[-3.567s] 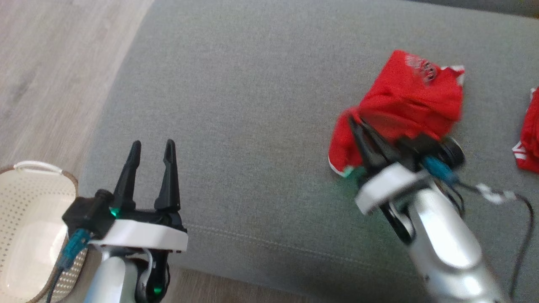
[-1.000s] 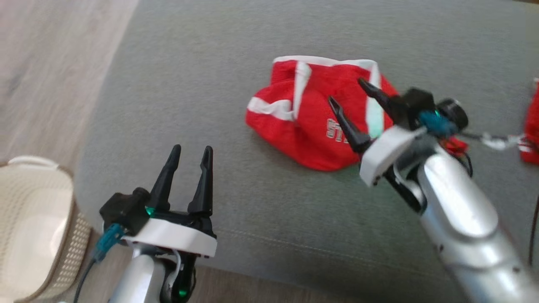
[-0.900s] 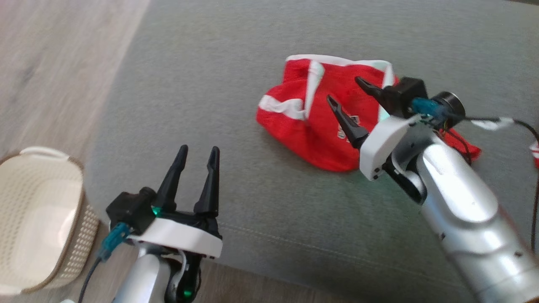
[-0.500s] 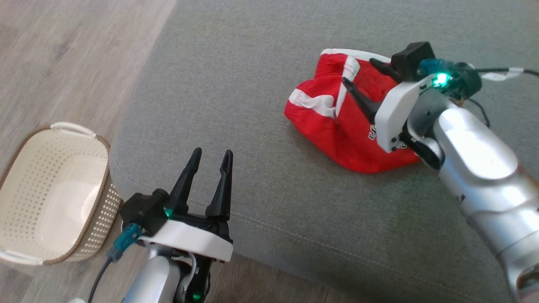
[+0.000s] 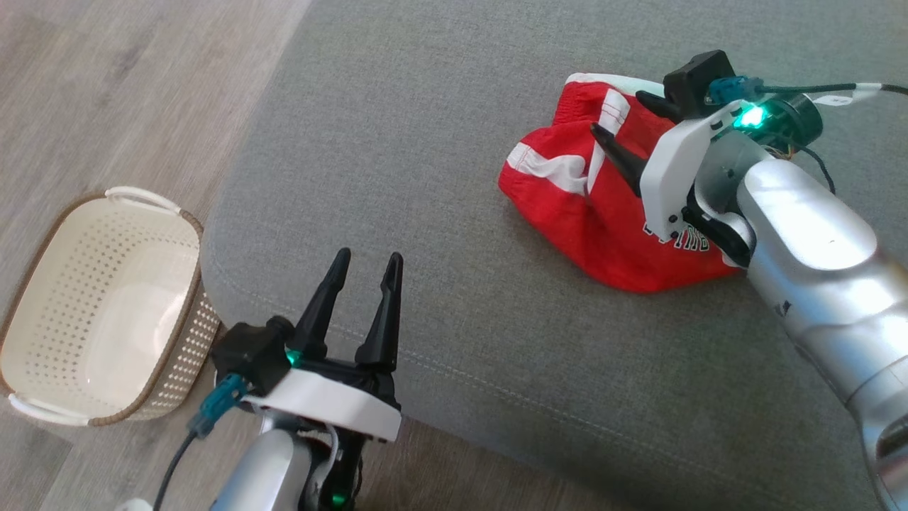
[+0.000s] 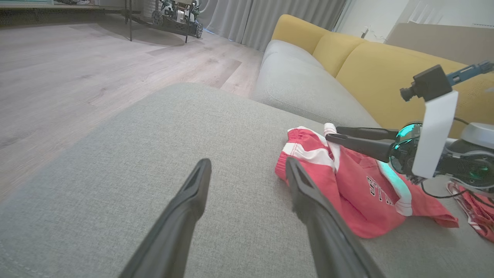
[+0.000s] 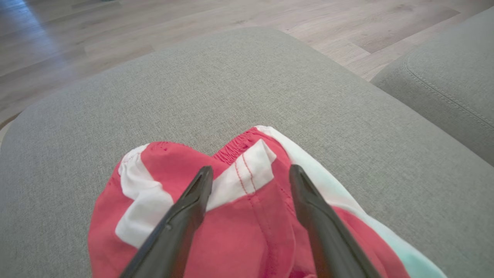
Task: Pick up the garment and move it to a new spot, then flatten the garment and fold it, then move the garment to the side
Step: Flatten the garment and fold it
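Observation:
The garment (image 5: pixel 578 213) is a pair of red shorts with white stripes and white lettering, lying crumpled on the grey cushion (image 5: pixel 425 142). My right gripper (image 5: pixel 617 113) is open, its two fingers pointing over the garment's waistband end, low above the cloth with nothing between them. The right wrist view shows that gripper (image 7: pixel 251 169) astride a white stripe of the garment (image 7: pixel 247 231). My left gripper (image 5: pixel 369 254) stands open and empty near the cushion's front edge, well to the left of the garment (image 6: pixel 359 193). From the left wrist, the right gripper (image 6: pixel 332 134) hovers at the cloth's top fold.
A cream perforated basket (image 5: pixel 184 355) stands on the wood floor (image 5: pixel 106 92) left of the cushion. Another red cloth (image 6: pixel 478 216) lies at the far right. A yellow sofa back (image 6: pixel 370 65) and a second grey cushion (image 6: pixel 301 81) are behind.
The garment, earlier gripped by the right gripper, now lies released on the cushion. Over the last second the head camera has shifted; both grippers have stayed open.

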Robot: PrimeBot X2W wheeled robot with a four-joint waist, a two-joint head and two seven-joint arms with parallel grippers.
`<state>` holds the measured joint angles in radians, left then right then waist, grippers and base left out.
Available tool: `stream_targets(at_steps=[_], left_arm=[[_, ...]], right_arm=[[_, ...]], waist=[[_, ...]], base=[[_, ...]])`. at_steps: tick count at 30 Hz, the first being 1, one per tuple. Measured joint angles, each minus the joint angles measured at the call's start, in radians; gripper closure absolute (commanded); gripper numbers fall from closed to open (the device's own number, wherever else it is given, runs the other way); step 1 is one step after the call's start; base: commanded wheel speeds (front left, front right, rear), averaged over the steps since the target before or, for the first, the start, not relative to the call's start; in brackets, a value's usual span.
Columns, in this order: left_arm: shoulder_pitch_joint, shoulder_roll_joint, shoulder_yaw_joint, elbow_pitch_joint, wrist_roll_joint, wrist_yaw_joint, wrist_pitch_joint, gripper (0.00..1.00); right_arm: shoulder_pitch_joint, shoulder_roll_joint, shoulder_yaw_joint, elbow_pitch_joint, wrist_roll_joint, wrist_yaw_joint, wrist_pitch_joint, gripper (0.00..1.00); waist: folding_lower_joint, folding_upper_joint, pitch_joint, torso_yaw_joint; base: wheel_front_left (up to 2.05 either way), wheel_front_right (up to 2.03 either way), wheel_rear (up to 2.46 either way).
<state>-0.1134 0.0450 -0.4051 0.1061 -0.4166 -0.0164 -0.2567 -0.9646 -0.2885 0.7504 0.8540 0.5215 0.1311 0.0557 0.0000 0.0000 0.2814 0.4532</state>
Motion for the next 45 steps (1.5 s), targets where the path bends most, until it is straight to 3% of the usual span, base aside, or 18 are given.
stream_targets(at_steps=[1,3,13,22,34,45], left_arm=[[-0.003,0.0,0.0,0.0,0.0,0.0,0.0,0.0],[-0.01,0.0,0.001,0.001,0.0,0.0,0.0,0.0],[-0.016,0.0,0.009,0.003,0.001,0.009,0.0,0.0],[-0.015,0.0,0.071,0.015,0.034,0.005,0.0,0.0],[-0.029,-0.002,0.205,0.112,0.119,-0.047,0.0,0.0],[-0.137,0.002,0.231,0.213,0.177,-0.099,0.0,0.0]], right_arm=[[-0.004,0.0,0.008,0.008,0.006,0.0,-0.001,0.0],[-0.012,0.0,0.024,0.017,0.023,0.0,-0.005,1.0],[-0.033,-0.001,0.087,0.039,0.091,0.0,-0.072,1.0],[-0.026,-0.046,0.104,-0.008,0.114,0.0,-0.153,1.0],[0.235,-0.118,-0.076,-0.235,0.111,0.0,-0.138,1.0],[0.473,-0.049,-0.281,-0.438,-0.005,0.0,-0.035,1.0]], waist=[[0.0,0.0,0.0,0.0],[0.0,0.0,0.0,0.0],[0.0,0.0,-0.006,-0.026],[0.0,0.0,-0.032,-0.122],[0.0,0.0,-0.072,-0.329],[0.0,0.0,-0.044,-0.446]], base=[[0.0,0.0,0.0],[0.0,0.0,0.0],[0.0,0.0,0.0],[0.0,0.0,0.0],[0.0,0.0,0.0],[0.0,0.0,0.0]])
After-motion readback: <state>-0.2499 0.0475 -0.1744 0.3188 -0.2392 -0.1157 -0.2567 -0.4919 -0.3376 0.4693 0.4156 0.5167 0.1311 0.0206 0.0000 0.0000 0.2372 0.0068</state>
